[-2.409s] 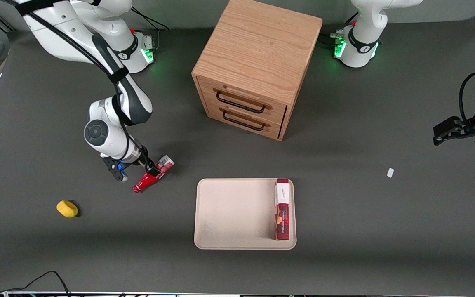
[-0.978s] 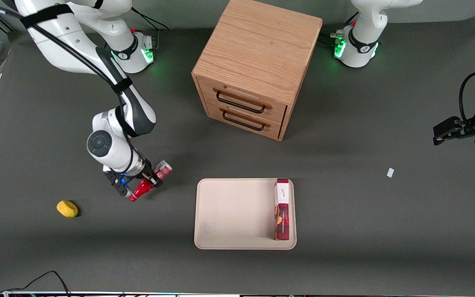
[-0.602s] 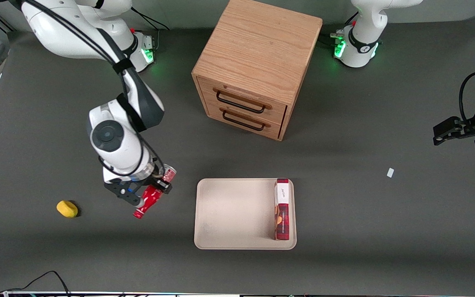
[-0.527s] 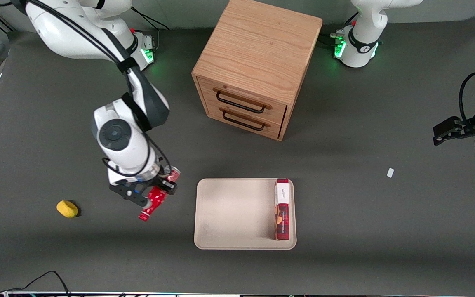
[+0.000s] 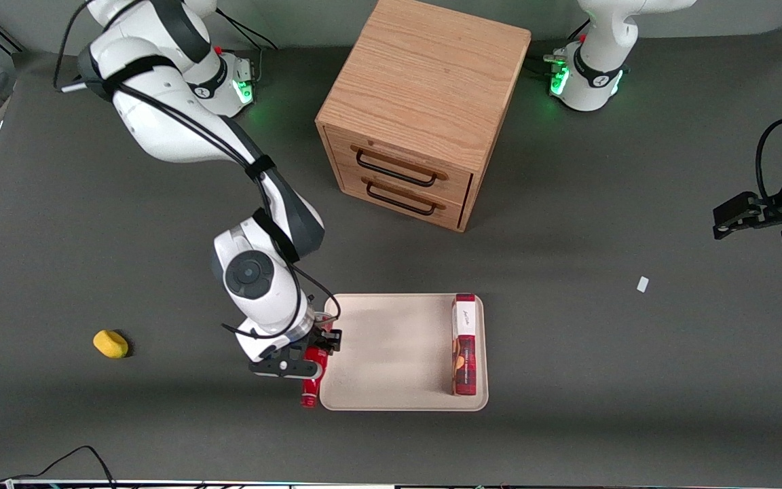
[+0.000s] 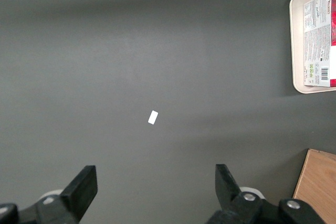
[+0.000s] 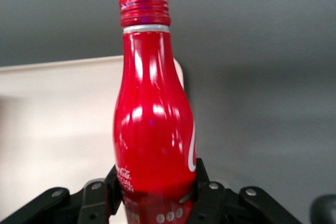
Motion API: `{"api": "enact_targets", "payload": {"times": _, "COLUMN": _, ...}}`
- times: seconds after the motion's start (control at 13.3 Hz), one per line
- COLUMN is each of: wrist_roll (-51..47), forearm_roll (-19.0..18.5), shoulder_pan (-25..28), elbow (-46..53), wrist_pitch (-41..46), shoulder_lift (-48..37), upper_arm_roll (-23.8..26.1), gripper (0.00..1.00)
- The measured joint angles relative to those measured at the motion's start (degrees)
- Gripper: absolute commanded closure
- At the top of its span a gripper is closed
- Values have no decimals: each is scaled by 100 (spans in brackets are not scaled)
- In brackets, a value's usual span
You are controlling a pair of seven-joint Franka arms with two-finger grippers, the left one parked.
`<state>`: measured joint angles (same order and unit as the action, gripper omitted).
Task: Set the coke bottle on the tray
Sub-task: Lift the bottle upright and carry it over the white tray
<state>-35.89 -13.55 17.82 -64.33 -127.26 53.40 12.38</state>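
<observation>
On the dark grey tabletop there is one small red contoured coke bottle, one flat beige rectangular tray with rounded corners, one long red-and-white rectangular box lying in the tray along its edge toward the parked arm's end, one wooden two-drawer cabinet, one small yellow lump toward the working arm's end, and one tiny white scrap toward the parked arm's end. The right arm's gripper hangs at the tray's edge toward the working arm's end, its jaws clenched on the bottle's lower body, one on each side of it. The bottle juts out from between the jaws, its capped neck pointing toward the front camera, over the tray's rim at its rounded corner. It is glossy red with white lettering up one side, a thin silver ring under a ribbed red cap.
</observation>
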Motion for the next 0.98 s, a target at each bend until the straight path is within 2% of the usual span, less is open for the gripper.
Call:
{"api": "enact_targets", "payload": {"times": 0.08, "wrist_roll": 116, "forearm_roll": 1, "shoulder_pan": 13, "elbow": 40, "wrist_pitch": -38, "shoulder_lift": 128, "upper_arm_roll": 54, "gripper": 99}}
{"api": "enact_targets", "payload": {"times": 0.15, "wrist_roll": 148, "forearm_roll": 11, "shoulder_pan": 24, "elbow": 72, "wrist_pitch": -42, "shoulder_lift": 232, "upper_arm_roll": 136, "gripper": 88}}
{"api": "enact_targets", "payload": {"times": 0.3, "wrist_roll": 148, "forearm_roll": 90, "shoulder_pan": 54, "elbow": 79, "wrist_pitch": -112, "shoulder_lift": 392, "upper_arm_roll": 202, "gripper": 85}}
{"api": "enact_targets", "payload": {"times": 0.38, "wrist_roll": 148, "forearm_roll": 145, "shoulder_pan": 56, "elbow": 80, "wrist_pitch": -142, "shoulder_lift": 466, "upper_arm_roll": 209, "gripper": 74}}
{"api": "enact_targets", "payload": {"times": 0.53, "wrist_roll": 148, "forearm_roll": 181, "shoulder_pan": 49, "elbow": 85, "wrist_pitch": -268, "shoulder_lift": 585, "upper_arm_roll": 206, "gripper": 66}}
{"api": "enact_targets", "payload": {"times": 0.68, "wrist_roll": 148, "forearm_roll": 186, "shoulder_pan": 43, "elbow": 95, "wrist_pitch": -393, "shoulder_lift": 672, "upper_arm_roll": 204, "gripper": 46}}
{"api": "enact_targets", "payload": {"times": 0.75, "wrist_roll": 148, "forearm_roll": 187, "shoulder_pan": 42, "elbow": 102, "wrist_pitch": -422, "shoulder_lift": 697, "upper_arm_roll": 201, "gripper": 40}}
{"api": "enact_targets", "payload": {"times": 0.83, "wrist_roll": 148, "forearm_roll": 187, "shoulder_pan": 41, "elbow": 105, "wrist_pitch": -423, "shoulder_lift": 704, "upper_arm_roll": 199, "gripper": 10}}
{"api": "enact_targets", "payload": {"times": 0.9, "wrist_roll": 152, "forearm_roll": 187, "shoulder_pan": 41, "elbow": 106, "wrist_pitch": -423, "shoulder_lift": 704, "upper_arm_roll": 197, "gripper": 0}}
{"api": "enact_targets", "payload": {"times": 0.98, "wrist_roll": 153, "forearm_roll": 187, "shoulder_pan": 41, "elbow": 118, "wrist_pitch": -425, "shoulder_lift": 704, "upper_arm_roll": 193, "gripper": 0}}
